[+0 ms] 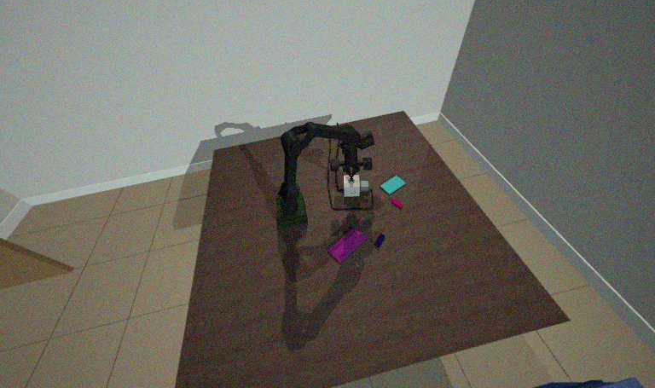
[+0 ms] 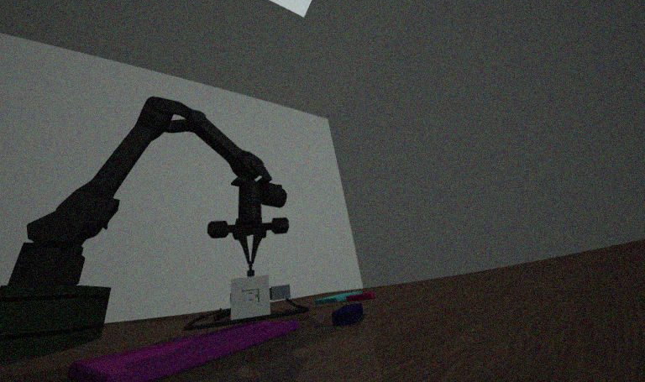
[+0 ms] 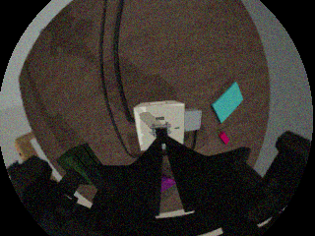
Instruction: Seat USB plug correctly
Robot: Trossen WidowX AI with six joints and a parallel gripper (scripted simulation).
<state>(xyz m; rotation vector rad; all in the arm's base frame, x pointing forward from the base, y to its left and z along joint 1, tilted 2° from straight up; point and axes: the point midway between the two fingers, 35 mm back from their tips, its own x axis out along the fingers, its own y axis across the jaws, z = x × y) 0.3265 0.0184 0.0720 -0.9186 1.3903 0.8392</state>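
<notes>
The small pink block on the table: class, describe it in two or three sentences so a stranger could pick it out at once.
Start at the white power cube under the arm's closed fingers on the brown table. To the cube's right in the top view lies a flat teal card. The pink block sits just in front of that card, far smaller and narrower than it, and bright pink, unlike the dark blue block nearer the purple card.

Matte black six-joint arm (image 2: 118, 159), rounded link housings. Dark green block base (image 1: 291, 213). Black crossbar with cylindrical ends above gripper (image 2: 249, 269); two thin tapered black fingers. No markings or screws legible.
</notes>
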